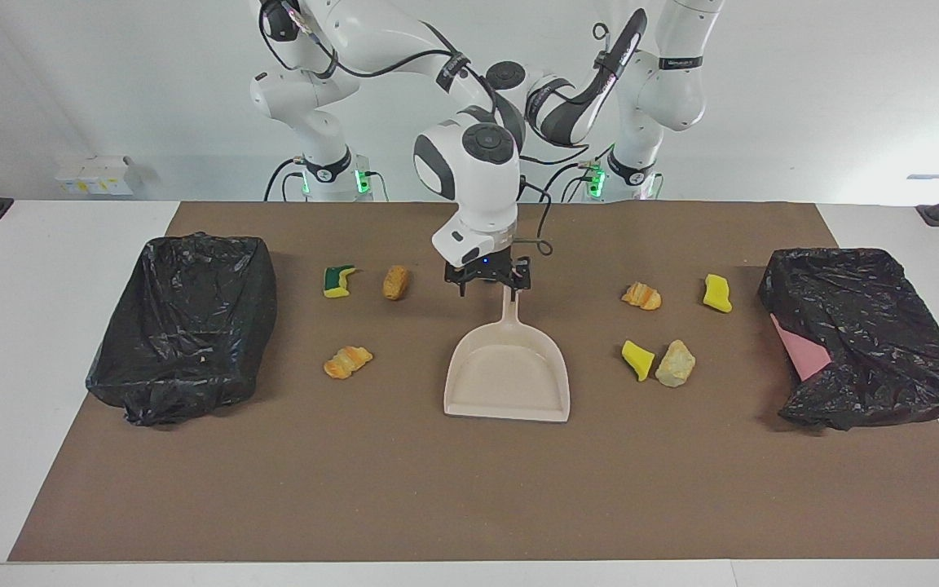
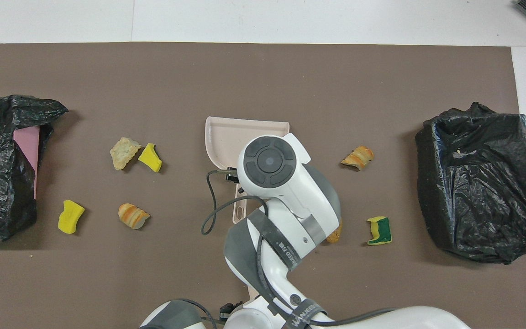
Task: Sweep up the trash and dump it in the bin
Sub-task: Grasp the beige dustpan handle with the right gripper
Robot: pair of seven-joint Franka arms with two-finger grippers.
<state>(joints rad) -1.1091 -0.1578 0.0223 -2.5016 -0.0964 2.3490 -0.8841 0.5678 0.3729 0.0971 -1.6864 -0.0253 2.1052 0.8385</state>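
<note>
Beige dustpan (image 1: 507,373) flat mid-mat, right gripper (image 1: 487,278) low over its handle with fingers spread either side, not closed on it. Seven trash scraps (image 1: 654,361) lie scattered on the mat both sides of the pan. Left gripper hidden behind the right arm, state can't tell.

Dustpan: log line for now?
right gripper open at handle of beige plastic dustpan | left gripper over beige brush handle | small scraps unswept

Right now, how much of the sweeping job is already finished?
Nothing is done: all seven scraps, like the green-backed sponge, lie on the mat, and the dustpan is empty. In hand: the right end effector stands open over the dustpan's handle. To do: sweeping and dumping into a bin.
</note>
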